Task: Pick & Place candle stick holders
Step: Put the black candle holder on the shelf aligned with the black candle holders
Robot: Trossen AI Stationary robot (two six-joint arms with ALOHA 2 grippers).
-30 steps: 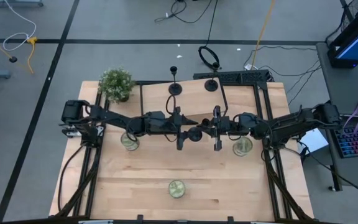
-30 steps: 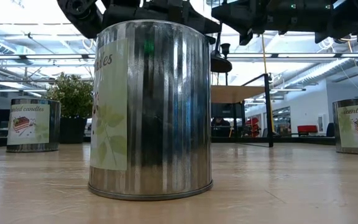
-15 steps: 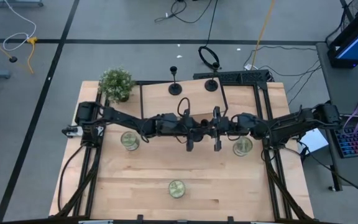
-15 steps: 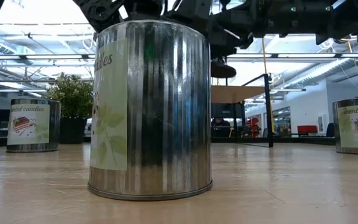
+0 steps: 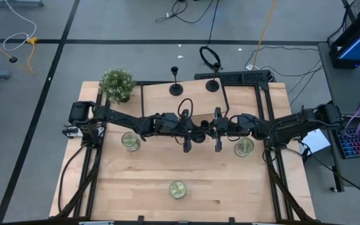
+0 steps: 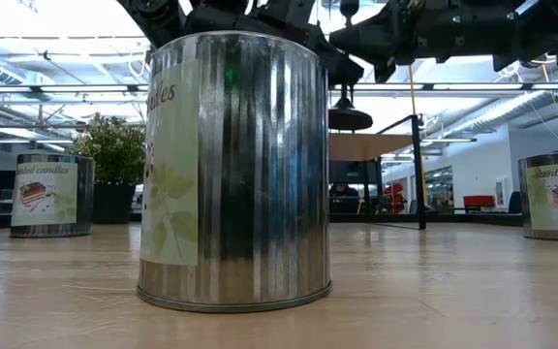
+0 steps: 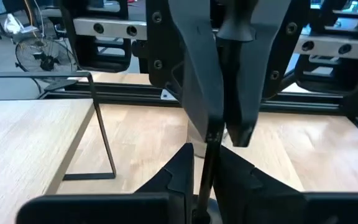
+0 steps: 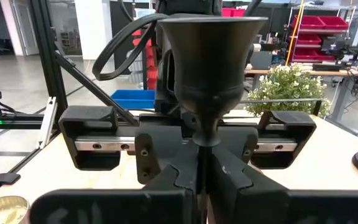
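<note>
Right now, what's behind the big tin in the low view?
Above the big tin, both arms and a candle holder's disc base show; beside it, the plant. Directly behind is hidden.

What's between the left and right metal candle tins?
High view: the left gripper and right gripper meet there, the right one shut on a matte-black candle stick holder.

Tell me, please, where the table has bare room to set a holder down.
Bare wood lies both sides of the front tin, in front of the left tin and right tin. Crowded: the middle, where left gripper and right gripper meet at a candle stick holder.
</note>
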